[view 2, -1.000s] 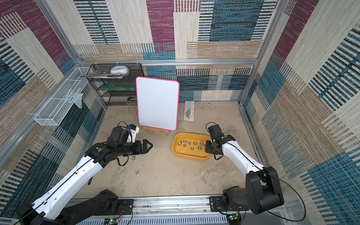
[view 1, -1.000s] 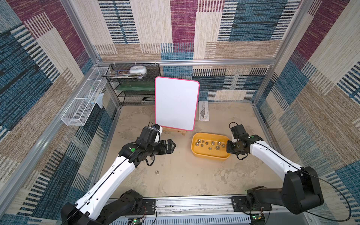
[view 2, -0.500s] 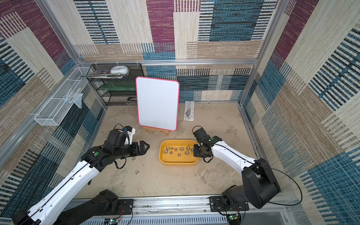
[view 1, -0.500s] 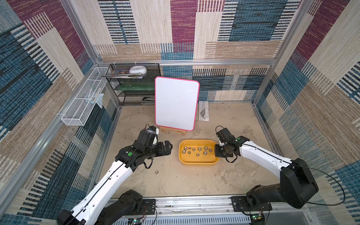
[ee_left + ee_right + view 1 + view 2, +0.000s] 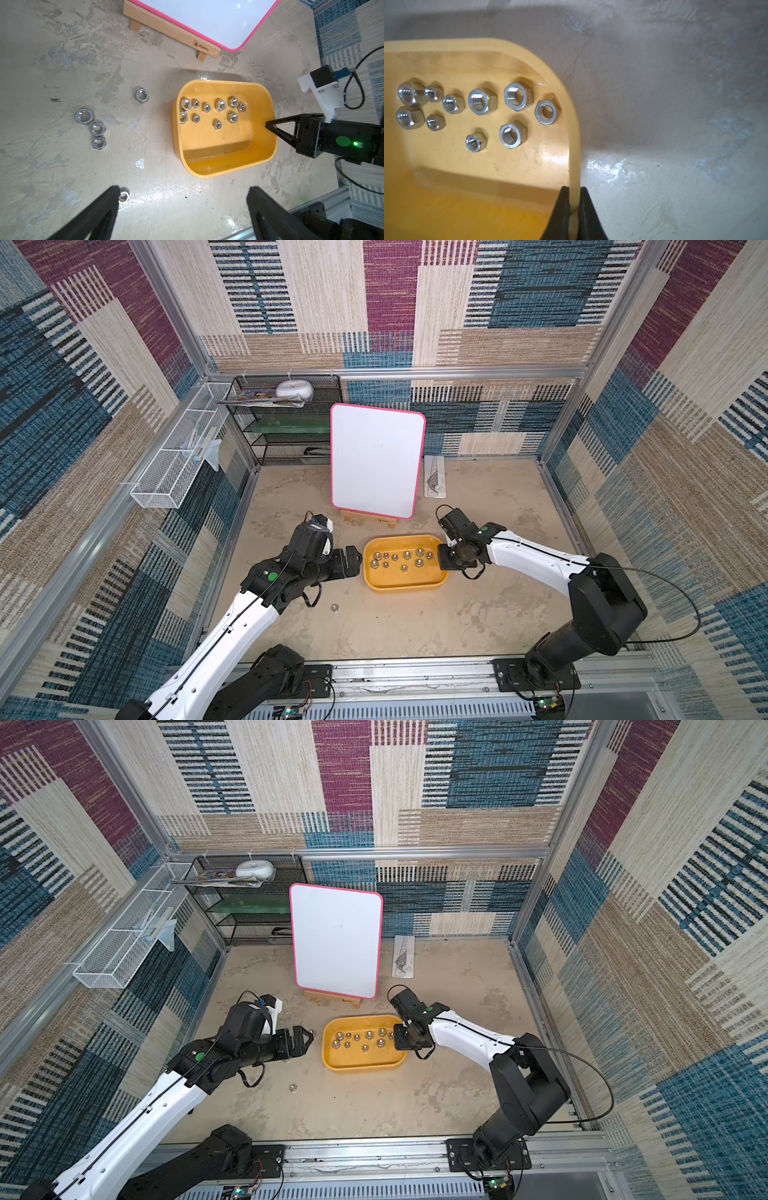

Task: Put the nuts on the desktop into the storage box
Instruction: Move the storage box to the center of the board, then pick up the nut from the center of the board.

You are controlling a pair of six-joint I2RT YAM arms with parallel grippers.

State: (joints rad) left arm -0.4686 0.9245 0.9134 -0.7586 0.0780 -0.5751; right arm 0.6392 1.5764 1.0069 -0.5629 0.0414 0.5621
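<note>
The mustard-yellow storage box (image 5: 399,578) (image 5: 357,1058) lies mid-desktop (image 5: 415,626) with several silver nuts (image 5: 401,559) (image 5: 481,101) inside. My right gripper (image 5: 442,562) (image 5: 574,199) is shut on the box's right wall (image 5: 574,145), one finger inside and one outside. Just left of the box, my left gripper (image 5: 355,560) (image 5: 182,193) stands wide open with nothing between its fingers. In the left wrist view, several loose nuts (image 5: 97,128) lie on the desktop left of the box (image 5: 218,145), and one nut (image 5: 124,197) sits by a fingertip (image 5: 113,192). A lone nut (image 5: 334,607) (image 5: 292,1087) lies nearer the front.
A pink-rimmed whiteboard (image 5: 376,460) on a wooden stand stands just behind the box. A black mesh rack (image 5: 286,423) is at the back left, a white wire basket (image 5: 174,472) hangs on the left wall, and a ruler (image 5: 434,477) lies at the back.
My right gripper has dragged the storage box leftward across the desktop, close to the left gripper. The left arm has shifted slightly left and toward the front and stays open.
</note>
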